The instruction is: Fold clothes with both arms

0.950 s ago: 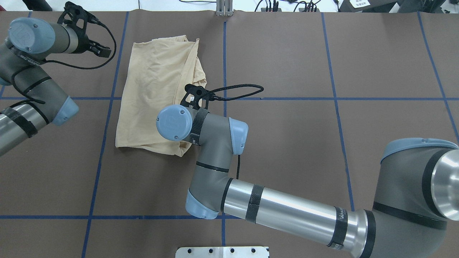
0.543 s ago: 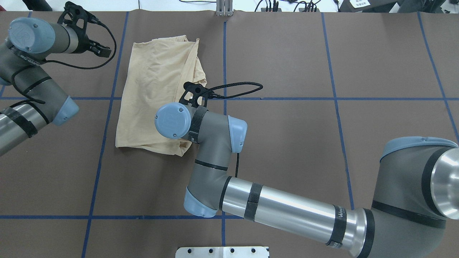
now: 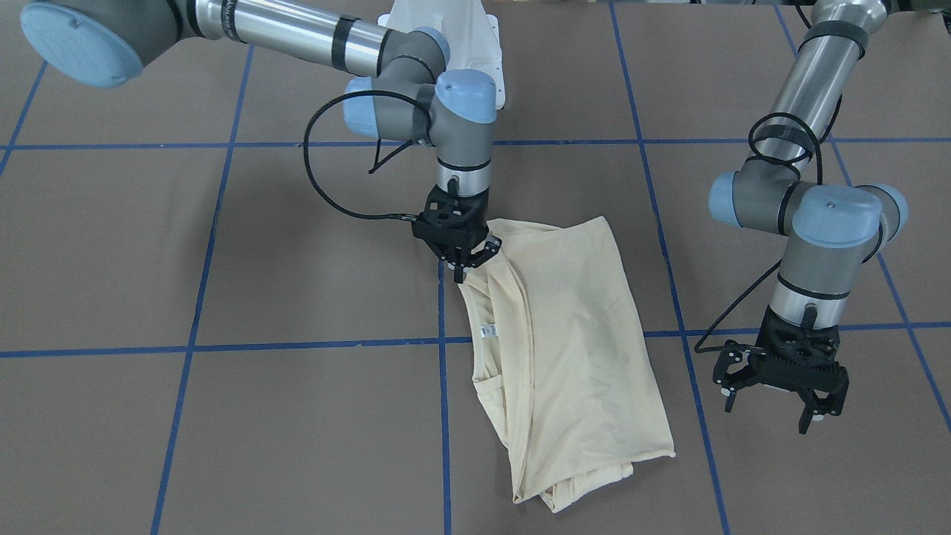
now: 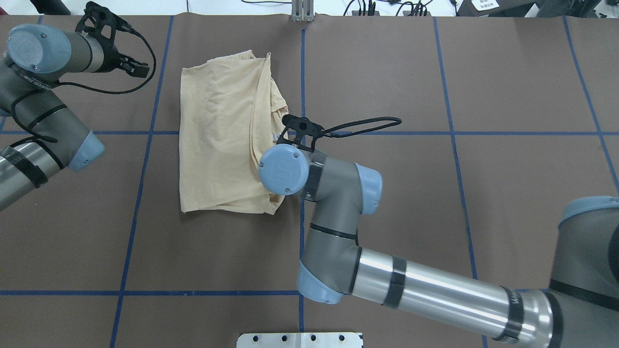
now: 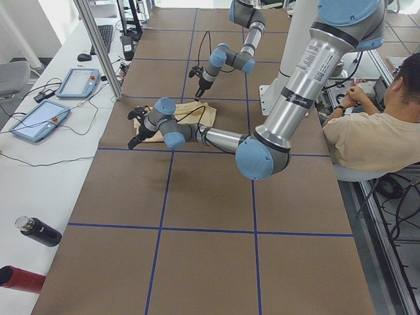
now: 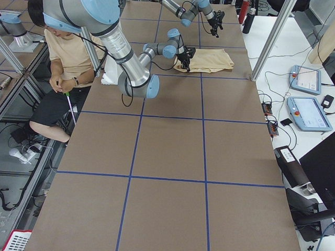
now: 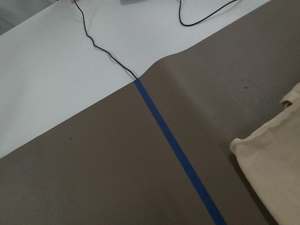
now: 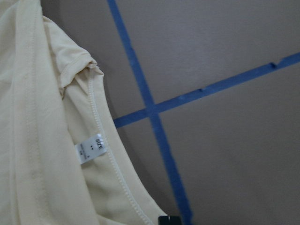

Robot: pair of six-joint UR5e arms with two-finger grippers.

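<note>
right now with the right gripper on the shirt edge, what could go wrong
1. The right gripper pinches only one edge of the T-shirt near the neck label; a pull could bunch the layers.
2. The left gripper hangs open beside the cloth, touching nothing, so the whole shirt may slide along.

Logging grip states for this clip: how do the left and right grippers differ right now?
The right gripper sits low at the edge of the T-shirt, jaws apparently closed on the fabric. The left gripper hangs beside the shirt over the table, jaws spread, holding nothing. Both point downward.
</note>
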